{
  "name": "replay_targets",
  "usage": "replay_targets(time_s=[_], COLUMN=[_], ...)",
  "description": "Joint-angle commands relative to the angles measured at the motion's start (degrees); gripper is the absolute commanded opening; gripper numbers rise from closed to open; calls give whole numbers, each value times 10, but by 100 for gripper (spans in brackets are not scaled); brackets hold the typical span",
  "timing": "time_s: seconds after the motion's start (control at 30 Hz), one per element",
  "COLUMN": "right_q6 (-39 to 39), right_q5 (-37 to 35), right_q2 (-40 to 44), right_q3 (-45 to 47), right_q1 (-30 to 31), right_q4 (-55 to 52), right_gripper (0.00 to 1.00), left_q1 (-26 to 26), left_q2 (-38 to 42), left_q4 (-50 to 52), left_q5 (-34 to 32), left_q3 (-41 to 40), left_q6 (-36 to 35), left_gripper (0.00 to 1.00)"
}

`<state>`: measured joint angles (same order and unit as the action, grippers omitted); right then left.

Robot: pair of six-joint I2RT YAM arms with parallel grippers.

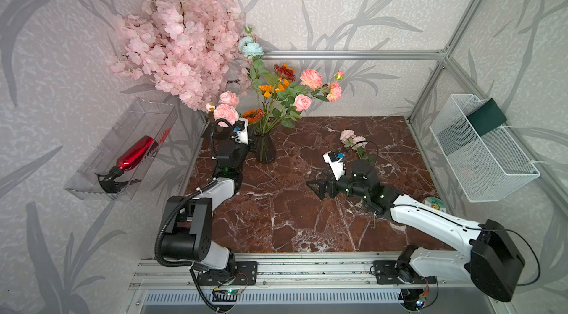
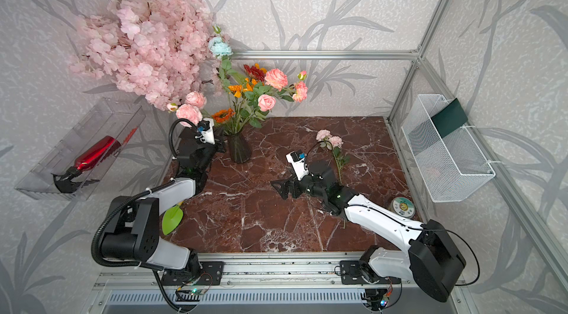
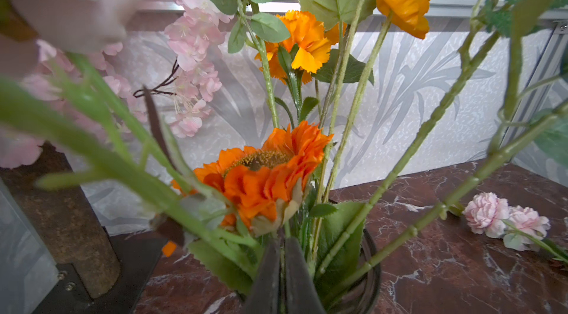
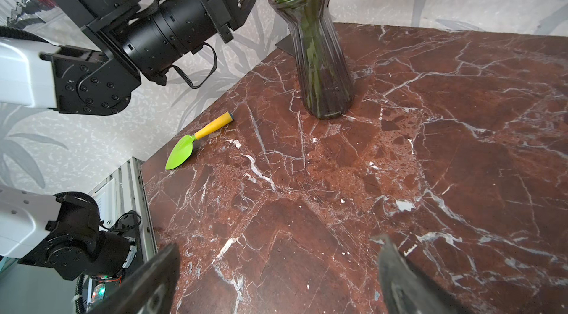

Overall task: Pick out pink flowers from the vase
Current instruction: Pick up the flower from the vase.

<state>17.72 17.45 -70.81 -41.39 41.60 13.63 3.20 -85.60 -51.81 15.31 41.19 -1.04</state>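
The vase (image 1: 265, 150) is stood at the back left of the worktop (image 1: 292, 220), just beside the brown trunk (image 3: 61, 220) of the blossom tree (image 1: 181, 42). The left gripper (image 3: 281, 246) is held at the vase's mouth with its jaws clenched together among the crowded stems. Whether a stem is pinched between them cannot be told. An orange sunflower (image 3: 264, 174) and broad leaves are seen directly in front of those jaws.

Pink flowers (image 1: 311, 78) are carried high on the right of the bunch. Two more pink blooms (image 1: 226, 112) are leaned out to the left, above the left arm's wrist. One pink sprig (image 1: 350, 137) is laid flat on the worktop, well apart from the vase.

The right gripper (image 4: 276, 281) is held over bare marble, its jaws spread wide and empty. A green trowel (image 4: 196, 140) is laid near the worktop's left edge.
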Motion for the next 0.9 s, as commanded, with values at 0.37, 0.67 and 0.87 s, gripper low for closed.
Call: replay_targets(time_s=[0.37, 0.67, 0.87], right_q6=[-2, -2, -5], right_q5=[-2, 1, 7], right_q2=[9, -2, -12], right_q3=[-1, -3, -6], right_q1=[-3, -6, -9], right_q4=[-4, 3, 3], right_gripper=[99, 99, 99], left_q1=[-9, -14, -27], left_q2=[31, 17, -10], left_q4=[29, 15, -2], left_q5=[-16, -29, -15], left_q3=[8, 10, 29], left_q6=[-17, 5, 20], left_gripper=[13, 22, 29])
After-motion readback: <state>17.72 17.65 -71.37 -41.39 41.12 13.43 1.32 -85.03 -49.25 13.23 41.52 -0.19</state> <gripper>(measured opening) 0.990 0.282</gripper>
